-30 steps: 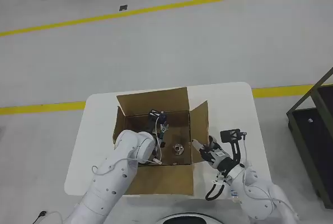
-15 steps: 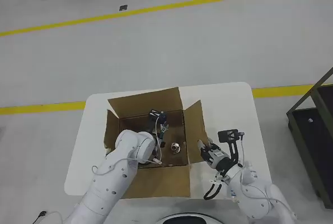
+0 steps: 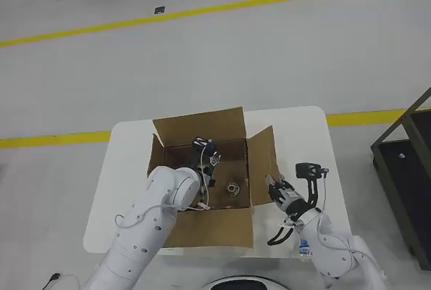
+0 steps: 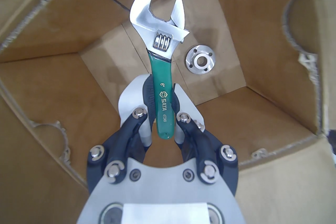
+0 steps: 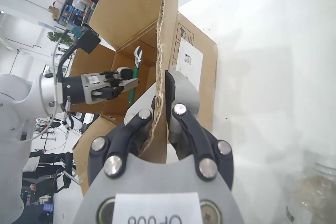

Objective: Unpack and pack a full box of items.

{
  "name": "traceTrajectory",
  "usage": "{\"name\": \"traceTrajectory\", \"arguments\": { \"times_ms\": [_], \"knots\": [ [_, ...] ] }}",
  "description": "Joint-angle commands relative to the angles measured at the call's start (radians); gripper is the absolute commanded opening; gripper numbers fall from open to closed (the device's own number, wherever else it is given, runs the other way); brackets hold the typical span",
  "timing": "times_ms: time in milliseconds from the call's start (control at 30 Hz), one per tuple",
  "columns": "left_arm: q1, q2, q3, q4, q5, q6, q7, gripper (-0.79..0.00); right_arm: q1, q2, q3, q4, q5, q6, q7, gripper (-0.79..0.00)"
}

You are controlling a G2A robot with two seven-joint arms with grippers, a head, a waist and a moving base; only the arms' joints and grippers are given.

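1. Folded outward from the box toward my right arm, the right flap [image 5: 168,33] is pinched at its torn edge by my right jaws, which are closed on it.
2. A clear container [image 5: 312,191], too blurred to name, sits on the white surface [image 3: 128,181] near my right arm, outside the box.
3. The open cardboard box [image 3: 201,129] rests on that surface, its far flap raised and its near flap [image 3: 208,232] folded out flat.
4. My left jaws grip the green handle of the wrench [image 4: 160,78], holding it head-first inside the box, above the floor.
5. A round metal flange [image 4: 200,60] lies flat on the box floor, near the wrench's head but apart from it.
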Motion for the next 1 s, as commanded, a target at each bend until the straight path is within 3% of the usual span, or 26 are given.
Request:
{"name": "traceTrajectory", "arguments": {
  "times_ms": [0,233,533,967],
  "knots": [
    [-0.010,-0.001,-0.006,-0.034,-0.015,-0.006,-0.009,-0.785,0.001,0.000,0.003,0.003,-0.002,0.004,-0.003,-0.785],
    [-0.047,0.000,-0.023,-0.113,-0.023,-0.017,-0.038,-0.785,0.006,0.003,0.030,0.025,0.000,-0.003,-0.012,-0.785],
    [-0.050,0.004,-0.041,-0.145,-0.015,-0.019,-0.048,-0.785,0.003,0.013,0.086,0.032,-0.077,-0.048,-0.031,-0.785],
    [-0.103,0.011,-0.082,-0.195,0.006,-0.023,-0.093,-0.785,0.021,0.015,0.108,0.062,-0.047,-0.070,-0.046,-0.785]
  ]
}}
